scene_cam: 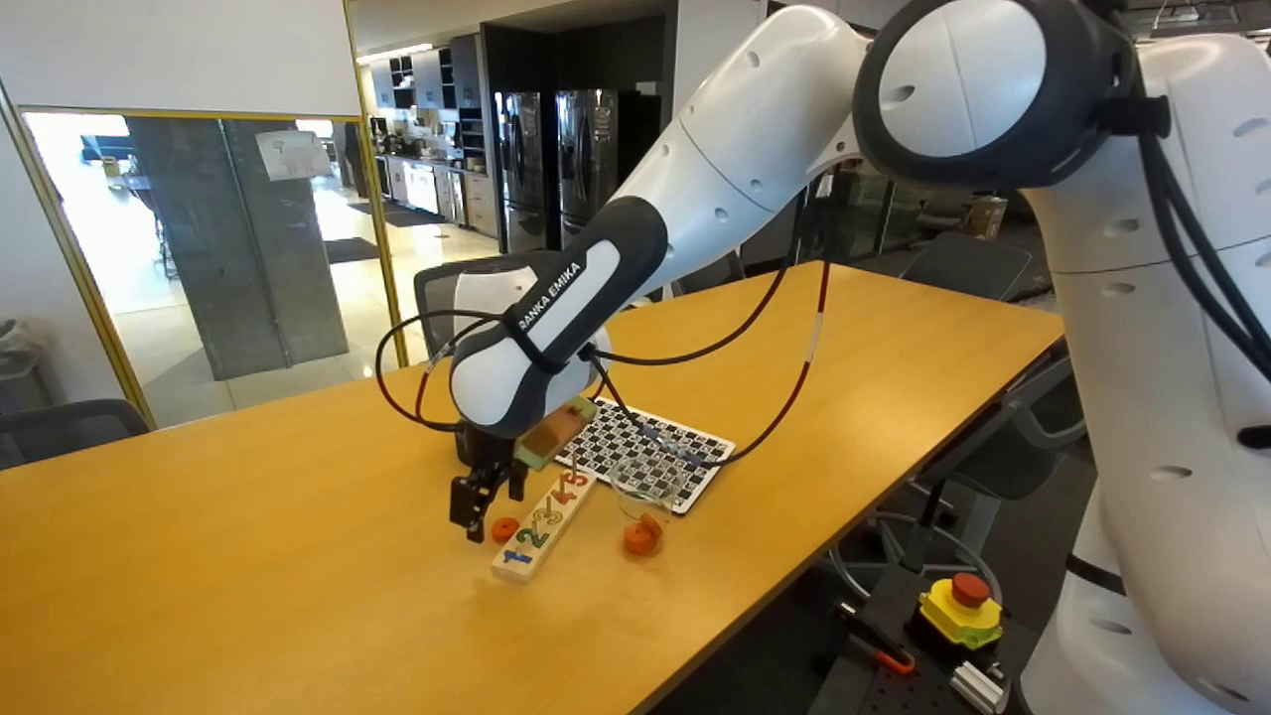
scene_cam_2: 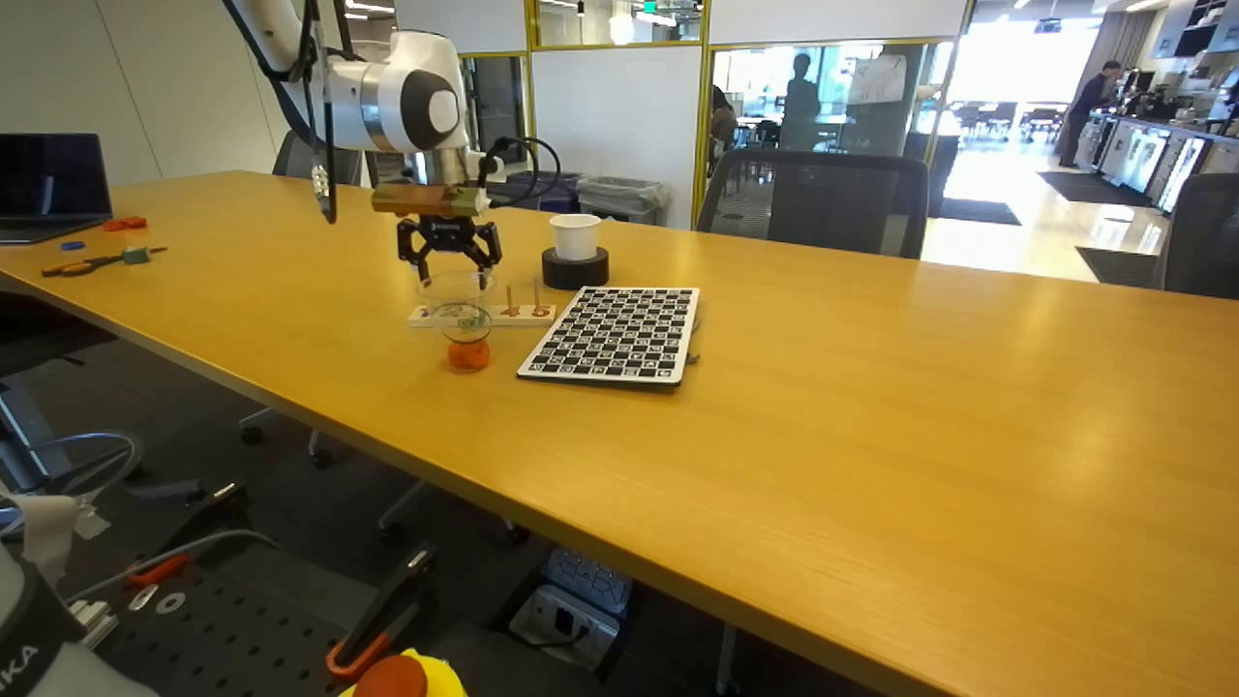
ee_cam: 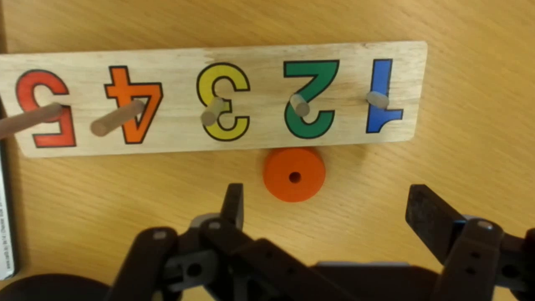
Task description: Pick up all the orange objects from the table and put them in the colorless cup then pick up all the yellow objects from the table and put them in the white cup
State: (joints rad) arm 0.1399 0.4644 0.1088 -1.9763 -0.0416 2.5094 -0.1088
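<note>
Tool (scene_cam_2: 453, 279) (chairs (scene_cam_2: 818, 189) beyond) above table (scene_cam_2: 871, 436)

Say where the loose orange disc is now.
Just right of centre in the wrist view, the orange disc lies close beside the numbered board, nearest its green 2.

Long wood-grained table (scene_cam_2: 871, 436); checkered board (scene_cam_2: 619, 334) lies on it, the pegged number board (ee_cam: 267, 100) just beside, and an orange disc (ee_cam: 280, 171) lies hole-up at the number board's long edge, touching it or nearly. Clear cup (scene_cam_2: 462, 308) stands upright near the checkered board; white cup (scene_cam_2: 575, 235), on a round black base (scene_cam_2: 575, 276), stands behind that board in an exterior view. Well apart from these: laptop (scene_cam_2: 53, 179), red piece (scene_cam_2: 124, 224), blue piece (scene_cam_2: 73, 246), orange-handled tool (scene_cam_2: 85, 265), and a green block (scene_cam_2: 135, 255) touching or just beside it.
</note>
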